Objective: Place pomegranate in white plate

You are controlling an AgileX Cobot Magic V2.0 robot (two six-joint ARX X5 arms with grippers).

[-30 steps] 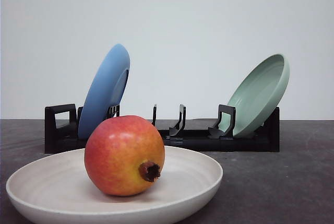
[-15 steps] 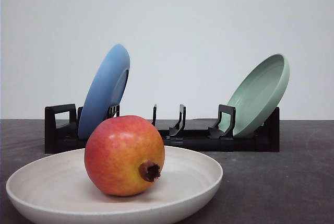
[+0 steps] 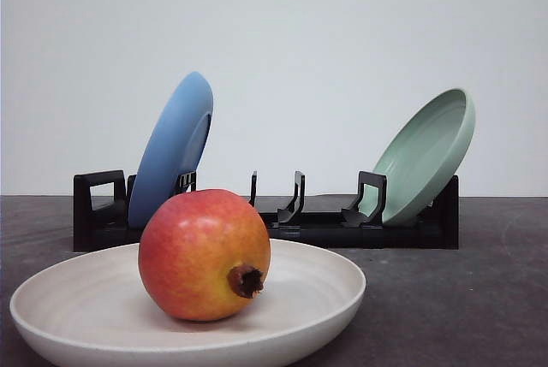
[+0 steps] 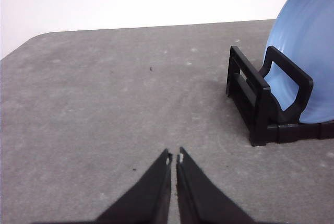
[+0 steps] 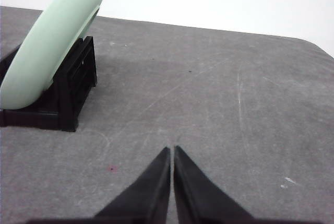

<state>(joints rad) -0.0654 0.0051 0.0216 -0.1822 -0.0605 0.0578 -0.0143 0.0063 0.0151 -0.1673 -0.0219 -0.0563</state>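
**Pomegranate seated in white plate, both arms clear**

Evidently placed: pomegranate (image 3: 204,254) found resting inside the white plate (image 3: 317,294), slightly right of the plate's centre, touching the shallow floor and held by nothing. Judged to sit there because the raised rim and dished floor cradle the round fruit and stop any roll. Crown tip (image 3: 246,281) pointed low, toward the camera and to the right, so the stem-to-crown axis lay tilted, nearer horizontal than upright; fruit otherwise close to spherical, no marked long axis. Red skin uppermost, yellow-orange toward the crown side.

Black rack (image 3: 274,221) noted behind the white plate, with blue plate (image 3: 171,149) leaning in its left slots and pale green plate (image 3: 425,153) leaning at its right end; both propped on edge by the rack's uprights, well apart from the white plate.

Left gripper (image 4: 174,157) seen with tips pressed together, grasping nothing, above bare table (image 4: 104,104) beside the rack's blue-plate end. Right gripper (image 5: 171,150) likewise clenched on nothing, near the rack's green-plate end. Task judged complete.
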